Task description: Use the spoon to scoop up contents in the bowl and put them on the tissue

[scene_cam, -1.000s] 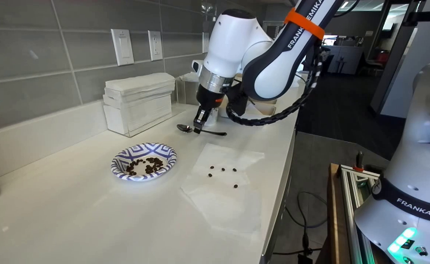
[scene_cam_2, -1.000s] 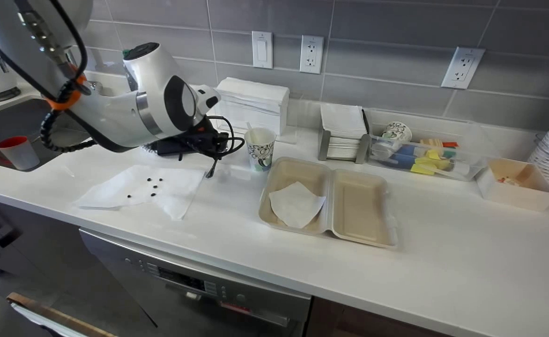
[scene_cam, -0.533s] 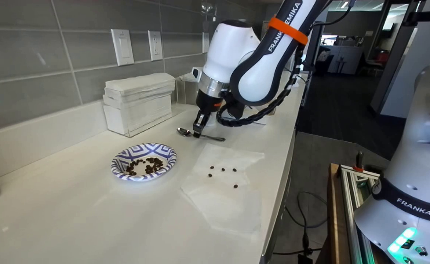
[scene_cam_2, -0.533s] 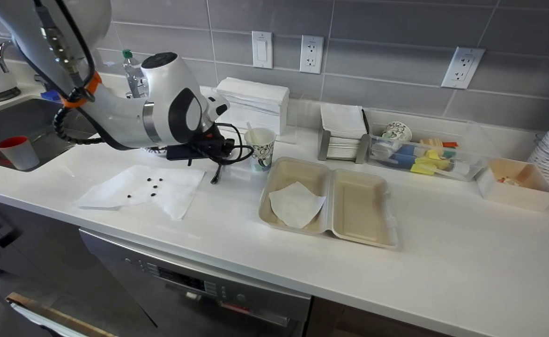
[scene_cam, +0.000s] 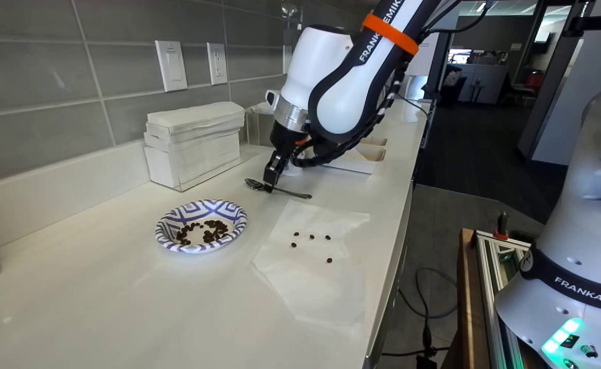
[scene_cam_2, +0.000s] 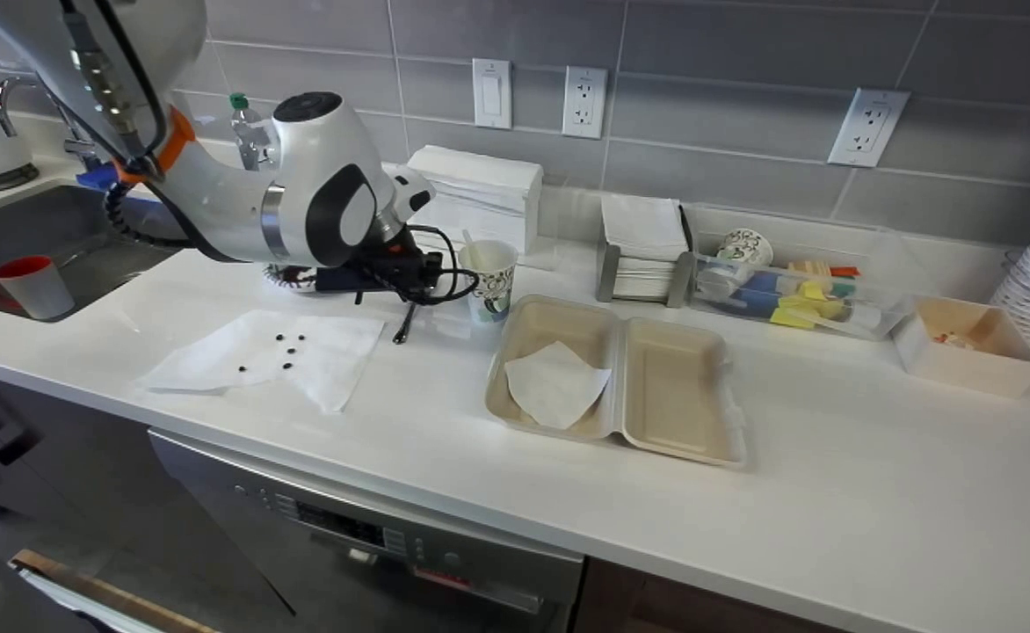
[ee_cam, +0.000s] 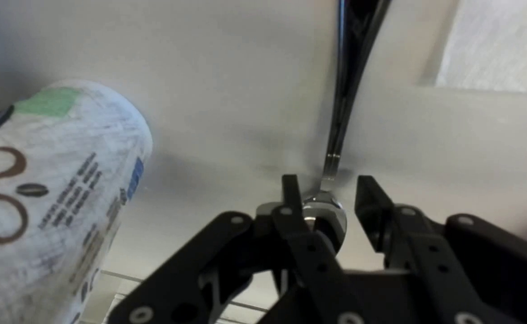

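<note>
Spoon (ee_cam: 341, 121), 1, on ctr. (scene_cam: 126, 307), neck betw. gripper (ee_cam: 328, 178) fingers (ee_cam: 373, 204), parted; prob. release: widen evenly, lift straight, w/o dragging.

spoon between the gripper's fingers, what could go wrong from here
The open gripper straddles the spoon right by its scoop end, so a grip there might slip or crowd the scooping. The paper cup stands close by in the wrist view and might get knocked if the gripper swings that way. Some dark bits lie loose on the tissue, so a low pass could scatter them.
</note>
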Action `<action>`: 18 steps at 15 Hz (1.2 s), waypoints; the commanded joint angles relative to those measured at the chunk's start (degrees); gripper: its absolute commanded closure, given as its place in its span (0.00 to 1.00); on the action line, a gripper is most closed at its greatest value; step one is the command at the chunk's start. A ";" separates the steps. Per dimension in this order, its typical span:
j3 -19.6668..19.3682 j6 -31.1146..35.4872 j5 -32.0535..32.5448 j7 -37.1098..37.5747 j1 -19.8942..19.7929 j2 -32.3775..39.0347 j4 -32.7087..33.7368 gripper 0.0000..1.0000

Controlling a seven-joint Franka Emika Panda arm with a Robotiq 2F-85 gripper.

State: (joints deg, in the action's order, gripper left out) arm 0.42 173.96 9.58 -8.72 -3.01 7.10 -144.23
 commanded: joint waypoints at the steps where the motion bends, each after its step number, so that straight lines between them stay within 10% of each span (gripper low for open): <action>1: 2.79 -1.36 -4.89 -4.54 -1.98 -4.20 -1.52 0.31; 6: 2.27 -17.93 -9.59 -6.78 -1.50 -15.04 -3.60 0.00; 13: -5.96 -48.94 -14.66 -14.35 2.15 -31.94 -4.53 0.00; 18: -6.95 -50.04 -12.17 -12.50 1.67 -32.84 -3.53 0.00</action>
